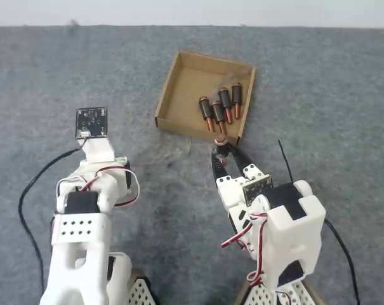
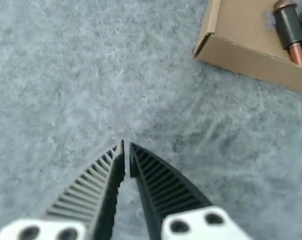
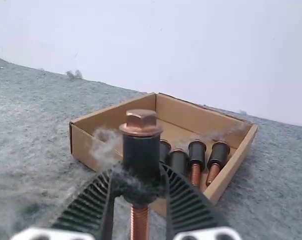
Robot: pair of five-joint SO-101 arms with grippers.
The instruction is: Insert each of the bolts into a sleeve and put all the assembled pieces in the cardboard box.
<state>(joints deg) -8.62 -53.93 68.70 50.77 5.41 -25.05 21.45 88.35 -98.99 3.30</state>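
Fingers of the right gripper point(image 3: 141, 176) clamped on the black sleeve of one assembled piece point(image 3: 141, 147), which stands upright with the copper bolt head on top and the threaded shank below, just beside the near wall of the single cardboard box point(image 1: 168, 86). The box contains four more assembled pieces point(image 1: 225, 98), lying side by side, each a copper bolt in a black sleeve, making five in all. Fingers of the left gripper point(image 2: 126, 146) pressed together on nothing above the grey mat point(image 1: 318, 82), well apart from the box
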